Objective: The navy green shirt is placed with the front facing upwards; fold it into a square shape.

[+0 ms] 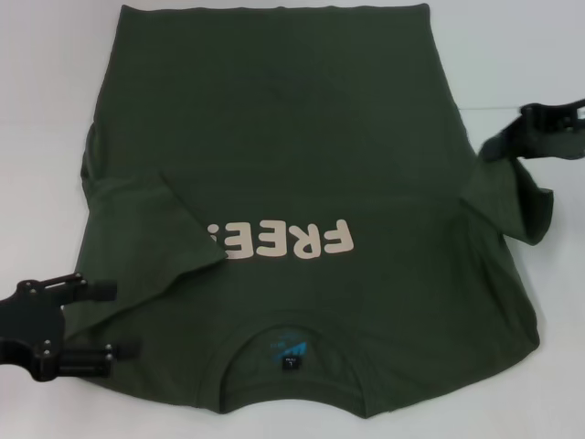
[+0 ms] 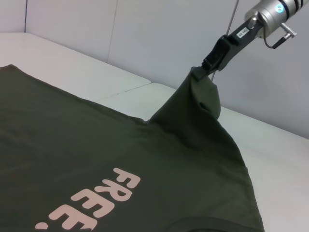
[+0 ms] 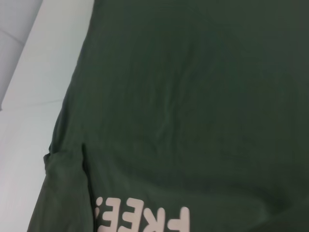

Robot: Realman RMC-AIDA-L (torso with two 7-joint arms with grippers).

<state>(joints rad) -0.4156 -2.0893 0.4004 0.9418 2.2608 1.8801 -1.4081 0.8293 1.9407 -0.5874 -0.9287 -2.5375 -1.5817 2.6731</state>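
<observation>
Now: shirt (image 1: 302, 165) lies front-up on the table (image 1: 37, 137), collar nearest the robot.
Left sleeve: already folded over the chest.
Right gripper (image 2: 208, 65): jaws pinching the right sleeve (image 1: 516, 197), lifted off the table.
Left gripper (image 1: 101, 320): jaws spread, idle beside the shirt's near corner.
Tip: carry the sleeve inward — lay it flat, no bunching.

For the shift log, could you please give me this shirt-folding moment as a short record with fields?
garment: navy green shirt, front up, collar nearest the robot
lettering: "FREE!", exclamation mark partly covered
left sleeve: folded inward over the chest
right sleeve: lifted off the table
right gripper: shut on the raised sleeve, at the shirt's right edge
left gripper: open, holding nothing, beside the left shoulder
</observation>
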